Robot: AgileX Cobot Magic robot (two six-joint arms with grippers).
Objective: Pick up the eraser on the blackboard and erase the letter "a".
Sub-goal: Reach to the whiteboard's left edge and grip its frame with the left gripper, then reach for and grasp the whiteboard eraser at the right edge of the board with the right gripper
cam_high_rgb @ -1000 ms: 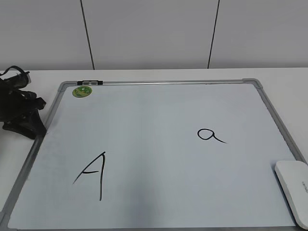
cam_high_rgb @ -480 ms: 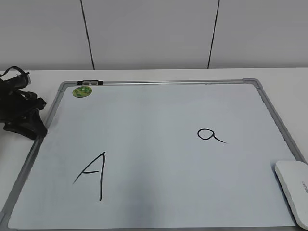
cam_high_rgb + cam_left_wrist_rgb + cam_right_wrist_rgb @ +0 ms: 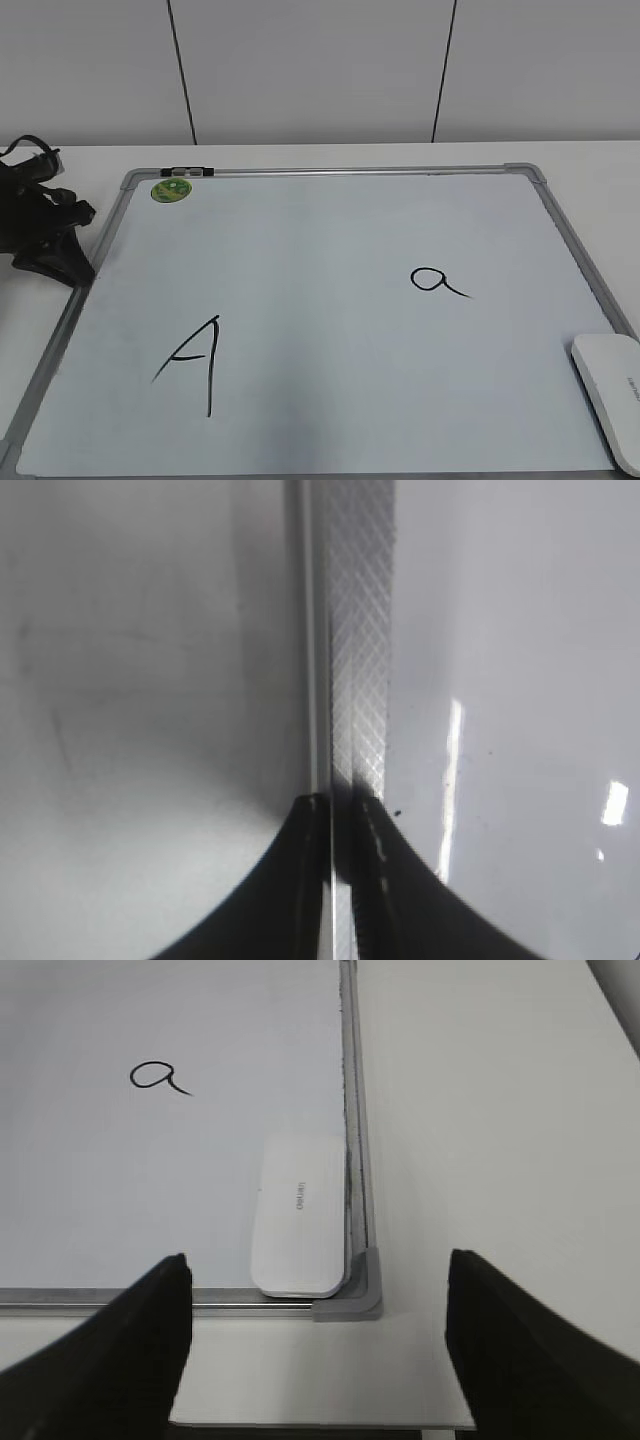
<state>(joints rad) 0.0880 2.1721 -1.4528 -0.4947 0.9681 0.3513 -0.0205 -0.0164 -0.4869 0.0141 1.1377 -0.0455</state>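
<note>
The eraser [image 3: 612, 400], a white rounded block, lies on the blackboard's near right corner; in the right wrist view it [image 3: 298, 1215] sits against the grey frame [image 3: 350, 1110]. The letter "a" [image 3: 435, 281] is drawn right of centre, and shows in the right wrist view [image 3: 158, 1076] up and left of the eraser. My right gripper [image 3: 320, 1360] is open and empty, hovering just off the board's corner, short of the eraser. It is outside the exterior view. My left gripper [image 3: 65, 262] sits at the board's left frame [image 3: 360, 630], its jaws [image 3: 343, 810] together.
A large capital "A" [image 3: 195, 362] is drawn on the board's near left. A round green sticker [image 3: 171, 189] sits at the far left corner. The board lies on a white table [image 3: 480, 1110], with a white wall behind.
The left gripper has shifted very slightly at the board's left edge. The eraser and both letters have not moved.
</note>
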